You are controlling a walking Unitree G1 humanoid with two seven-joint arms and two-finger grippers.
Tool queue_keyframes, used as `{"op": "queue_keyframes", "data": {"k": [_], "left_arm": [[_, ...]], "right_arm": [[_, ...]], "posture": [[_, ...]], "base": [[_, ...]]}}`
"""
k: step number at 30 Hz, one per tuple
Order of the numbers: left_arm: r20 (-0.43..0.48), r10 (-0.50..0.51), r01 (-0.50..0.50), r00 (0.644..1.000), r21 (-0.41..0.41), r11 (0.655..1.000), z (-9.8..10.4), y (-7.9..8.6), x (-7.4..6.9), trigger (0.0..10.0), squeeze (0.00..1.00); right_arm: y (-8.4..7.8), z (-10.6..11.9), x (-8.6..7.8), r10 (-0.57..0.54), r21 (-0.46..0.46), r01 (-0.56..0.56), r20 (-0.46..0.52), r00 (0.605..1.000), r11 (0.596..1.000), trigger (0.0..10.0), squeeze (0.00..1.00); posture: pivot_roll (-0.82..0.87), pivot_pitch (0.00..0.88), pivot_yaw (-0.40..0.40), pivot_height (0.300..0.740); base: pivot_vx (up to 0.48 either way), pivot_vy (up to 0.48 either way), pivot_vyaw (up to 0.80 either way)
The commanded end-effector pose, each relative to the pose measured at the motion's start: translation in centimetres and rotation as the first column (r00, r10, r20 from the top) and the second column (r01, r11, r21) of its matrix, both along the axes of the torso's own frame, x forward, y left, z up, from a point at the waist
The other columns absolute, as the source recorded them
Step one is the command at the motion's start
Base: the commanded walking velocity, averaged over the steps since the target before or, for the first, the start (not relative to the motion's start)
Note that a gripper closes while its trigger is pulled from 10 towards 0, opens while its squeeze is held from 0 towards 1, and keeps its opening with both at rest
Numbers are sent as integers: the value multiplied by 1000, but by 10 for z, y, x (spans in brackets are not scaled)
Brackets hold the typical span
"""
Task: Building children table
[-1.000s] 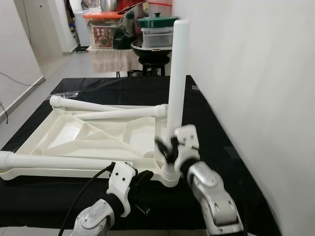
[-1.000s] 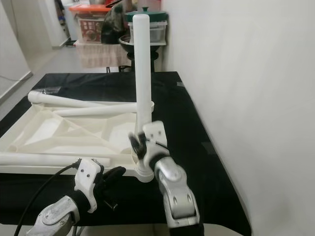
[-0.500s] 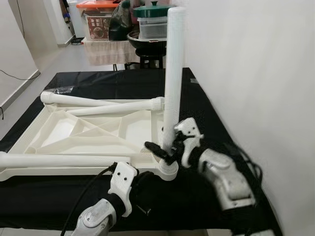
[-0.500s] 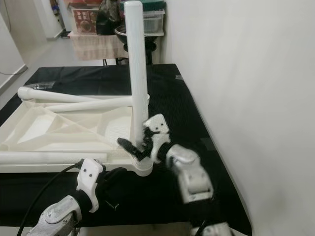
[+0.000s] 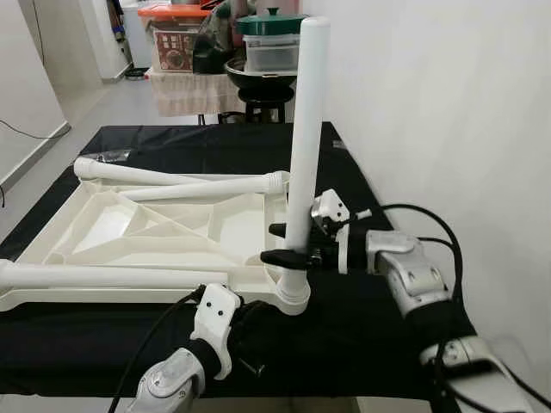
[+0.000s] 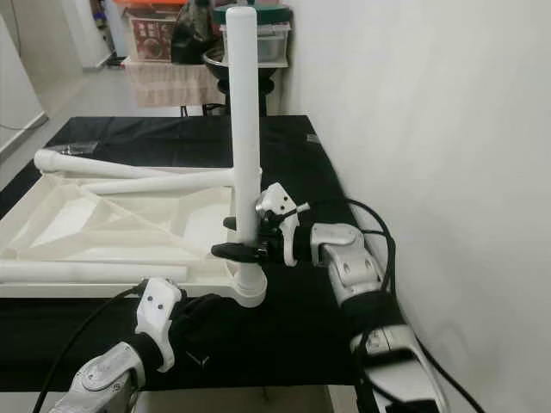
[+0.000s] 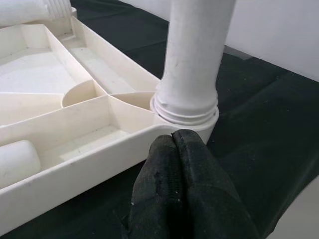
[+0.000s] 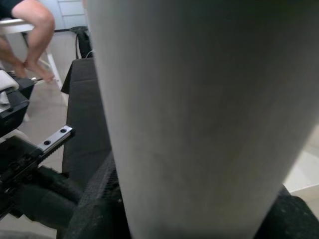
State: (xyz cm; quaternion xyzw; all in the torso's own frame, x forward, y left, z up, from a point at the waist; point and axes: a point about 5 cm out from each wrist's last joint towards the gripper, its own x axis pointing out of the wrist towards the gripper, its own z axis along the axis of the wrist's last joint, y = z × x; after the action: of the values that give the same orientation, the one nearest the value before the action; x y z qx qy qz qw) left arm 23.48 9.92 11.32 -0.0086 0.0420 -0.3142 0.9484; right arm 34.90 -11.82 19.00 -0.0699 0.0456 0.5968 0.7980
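Note:
A white plastic table top (image 5: 129, 297) lies upside down on a black-covered table. One white leg (image 5: 306, 129) stands upright in its near right corner socket (image 7: 187, 112). My right gripper (image 5: 288, 243) reaches in from the right and is shut on this leg low down, one black finger on each side; in the right wrist view the leg (image 8: 199, 114) sits between the fingers (image 8: 94, 209). My left gripper (image 7: 174, 147) is shut, its tips against the top's rim just below the socket. Three loose legs lie on the top: near (image 5: 103, 277), middle (image 5: 207, 189) and far (image 5: 138, 172).
A white wall (image 5: 448, 112) runs close along the table's right side. Behind the table stand a stool with pots (image 5: 267, 52) and a box with an orange lid (image 5: 176, 39). A person's bare legs (image 8: 30, 30) appear in the right wrist view.
My right arm has swung from in front of the corner round to its right side, and its gripper now clasps the upright leg sideways. The left gripper has stayed put.

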Motion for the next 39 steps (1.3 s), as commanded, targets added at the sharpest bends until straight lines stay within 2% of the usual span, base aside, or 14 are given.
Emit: {"op": "queue_keyframes", "data": {"k": [1,15,16,18,20,22,23,24,27,33,34,37,38,39], "left_arm": [[3,-6,6,1000,8,1000,-1,-2,1,10000,0],[3,-8,8,1000,-1,1000,2,1,-1,10000,0],[3,-7,7,1000,-1,1000,2,2,-1,10000,0],[3,-7,7,1000,-1,1000,2,2,-1,10000,0],[4,-5,5,1000,0,1000,3,5,-2,10000,0],[4,-4,4,1000,0,1000,3,5,-2,10000,0],[4,-4,4,1000,0,1000,3,5,-2,10000,0],[6,-2,1,1000,6,1000,3,7,-1,10000,0],[6,3,-3,1000,9,1000,3,8,0,10000,0],[15,16,-16,1000,14,1000,4,9,2,10000,0],[14,15,-16,1000,13,1000,4,9,2,10000,0],[11,14,-14,1000,6,1000,4,9,2,10000,0],[9,10,-10,1000,3,1000,4,8,3,10000,0],[9,10,-10,1000,3,1000,4,8,3,10000,0]], "right_arm": [[5,2,-1,44,20,-45,5,999,999,0,0],[-1,-38,-15,-283,-32,283,12,959,959,0,0],[10,-47,-14,-595,51,596,-37,803,802,0,0],[10,-47,-14,-595,51,596,-37,803,802,0,0],[20,-73,-36,-851,3,877,-239,467,481,0,0],[25,-84,-50,-871,-58,908,-315,378,415,0,0],[25,-84,-50,-871,-58,908,-315,378,415,0,0],[39,-72,-53,-825,-4,840,-190,532,543,0,0],[54,-64,-53,-724,15,725,-44,688,688,0,0],[53,-72,-52,-733,-26,734,-100,673,678,0,0],[53,-72,-53,-729,-17,734,-136,671,679,9294,0],[57,-71,-57,-737,-27,750,-213,641,661,10000,0],[57,-60,-50,-634,33,652,-200,747,758,10000,1000],[57,-60,-50,-634,33,652,-200,747,758,10000,1000]], "posture": [[107,0,-65,740],[67,8,-45,740],[48,18,-38,740],[48,18,-38,740],[44,25,-34,740],[44,25,-34,740],[44,25,-34,740],[29,27,-11,740],[35,18,-19,740],[43,16,-23,740],[42,14,-22,740],[42,14,-22,740],[44,2,-20,740],[44,2,-20,740]], "base": [[0,0,0],[0,0,0],[0,0,0],[0,0,0],[0,0,0],[0,0,0],[0,0,0],[0,0,0],[0,0,0],[0,0,0],[0,0,0],[0,0,0],[0,0,0],[0,0,0]]}}
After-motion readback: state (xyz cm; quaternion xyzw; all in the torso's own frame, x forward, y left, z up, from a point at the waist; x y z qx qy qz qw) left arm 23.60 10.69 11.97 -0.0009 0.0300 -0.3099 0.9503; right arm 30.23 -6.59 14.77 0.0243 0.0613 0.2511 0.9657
